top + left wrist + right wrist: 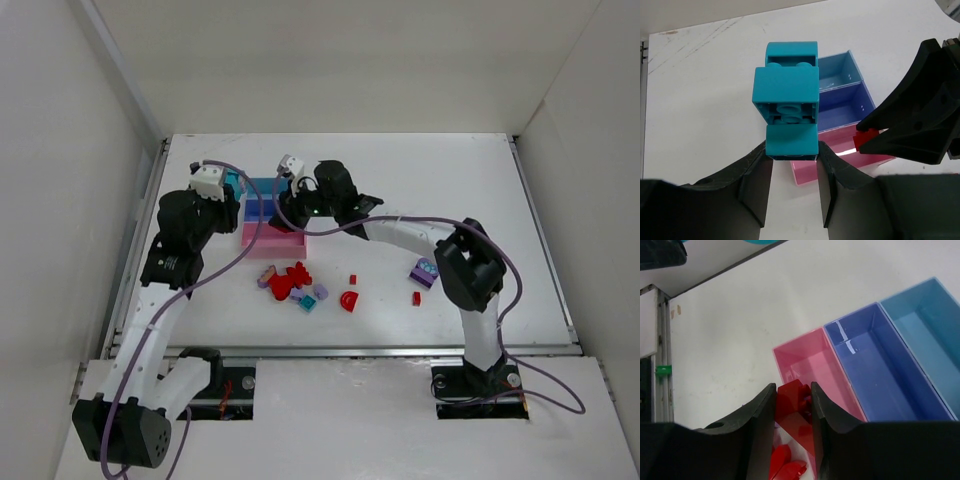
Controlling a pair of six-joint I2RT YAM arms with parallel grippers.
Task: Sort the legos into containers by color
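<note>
I have the white table (450, 180) filling the middle of the top view, with the three joined containers left of centre. In the right wrist view they run from the pink tray (805, 360) at centre through the purple-blue tray (880, 365) to the light blue tray (925, 325) at the right edge. My left gripper (792, 150) is clamped on a teal brick (787, 90), held up just left of the trays. My right gripper (793, 390) is closed on a red brick (795, 412) over the pink tray. The other legos (295, 285) lie clustered below the trays. A red arch (348, 300) and a lilac brick (424, 271) sit apart to the right.
</note>
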